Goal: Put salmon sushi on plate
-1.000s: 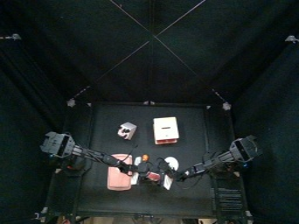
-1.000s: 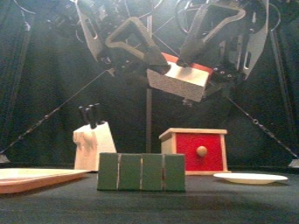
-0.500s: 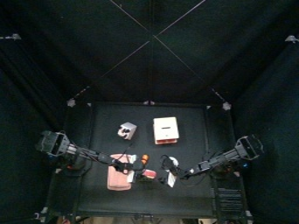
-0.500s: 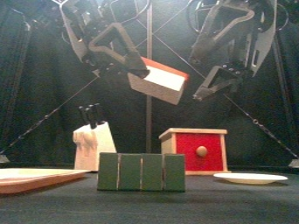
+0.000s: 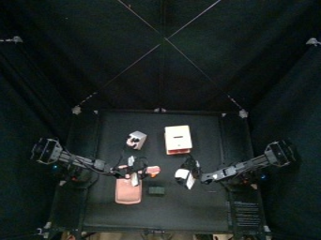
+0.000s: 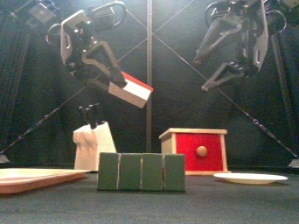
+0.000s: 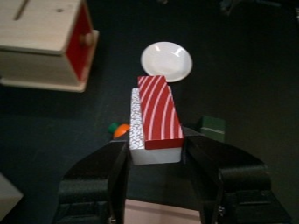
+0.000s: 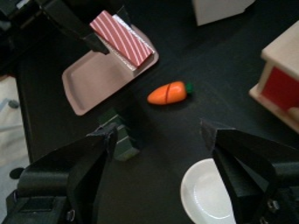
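Note:
The toy carrot is a tiny orange piece lying on the black table, between the pink tray and the white plate. Its tip peeks out beside the held block in the left wrist view. My left gripper is shut on a big red-striped sushi block with a white base, held tilted high above the table. My right gripper hangs open and empty, high on the right. The plate lies bare at the front right.
A dark green block stands at the table's front middle. Behind it are a red-and-white drawer box and a pale knife block. The pink tray lies at the front left.
The striped block has travelled left and a little down in my left gripper. The right gripper has drawn away from it to the right and up.

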### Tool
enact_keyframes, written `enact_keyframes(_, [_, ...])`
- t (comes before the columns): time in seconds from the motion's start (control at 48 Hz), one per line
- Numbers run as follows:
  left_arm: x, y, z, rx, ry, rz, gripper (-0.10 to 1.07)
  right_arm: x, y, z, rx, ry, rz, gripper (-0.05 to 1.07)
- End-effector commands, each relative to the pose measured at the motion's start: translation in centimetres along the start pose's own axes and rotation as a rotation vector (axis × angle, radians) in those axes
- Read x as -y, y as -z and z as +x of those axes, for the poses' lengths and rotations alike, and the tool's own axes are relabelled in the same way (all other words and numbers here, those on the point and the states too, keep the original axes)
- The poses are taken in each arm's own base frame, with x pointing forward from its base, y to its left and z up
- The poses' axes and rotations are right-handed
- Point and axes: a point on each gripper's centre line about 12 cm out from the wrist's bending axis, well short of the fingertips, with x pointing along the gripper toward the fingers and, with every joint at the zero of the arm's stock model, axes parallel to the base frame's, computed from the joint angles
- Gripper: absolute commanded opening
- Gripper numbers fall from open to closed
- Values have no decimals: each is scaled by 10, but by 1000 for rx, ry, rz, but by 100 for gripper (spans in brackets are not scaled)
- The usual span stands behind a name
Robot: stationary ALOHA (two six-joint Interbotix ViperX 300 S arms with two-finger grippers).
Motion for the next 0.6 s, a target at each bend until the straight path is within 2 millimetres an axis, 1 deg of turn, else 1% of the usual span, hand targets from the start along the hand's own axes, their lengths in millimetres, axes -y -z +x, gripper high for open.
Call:
enact_keyframes(0.0, [-3, -8, -9, 29, -58, -23, 54, 6, -14, -13, 58, 8, 22, 104])
enact_keyframes(0.146, [-3, -5, -14, 18, -156, -47, 54, 16, -19, -22, 95, 30, 31, 104])
enact_keyframes(0.396, [-2, 13, -17, -79, -316, -142, 54, 33, -33, -37, 172, 61, 48, 104])
enact_keyframes(0.479, [-1, 16, -18, -109, -351, -178, 54, 38, -37, -44, 195, 62, 54, 104])
enact_keyframes(0.583, [3, 17, -17, -136, -380, -226, 54, 45, -36, -50, 212, 59, 53, 104])
